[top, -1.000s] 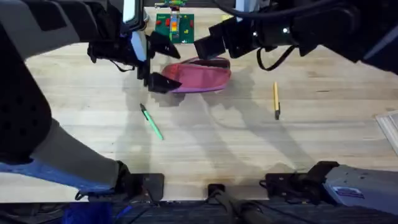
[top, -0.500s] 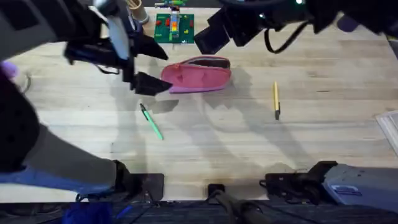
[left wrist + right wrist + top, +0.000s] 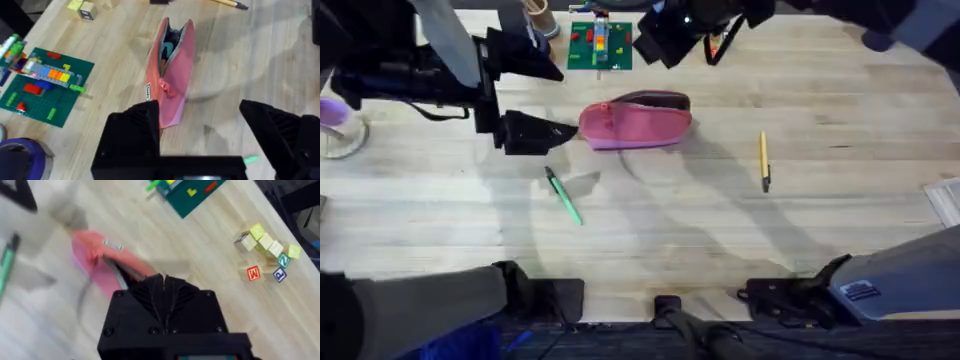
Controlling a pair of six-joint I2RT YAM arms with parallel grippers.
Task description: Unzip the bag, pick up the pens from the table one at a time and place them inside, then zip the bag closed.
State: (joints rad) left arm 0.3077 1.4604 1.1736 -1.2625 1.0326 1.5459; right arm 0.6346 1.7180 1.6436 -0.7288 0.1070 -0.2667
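Clear of the bag [image 3: 635,122] – left jaws spread wide, right jaws shut – both pens [image 3: 563,196] untouched.

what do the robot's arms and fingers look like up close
Both arms are black and light grey with blocky, angular housings. The left gripper has two broad, wedge-shaped black fingers on a flat black crossbar. The right gripper ends in ribbed black fingers on a boxy body with small screws. A black cable loops beside the right arm in the overhead view.
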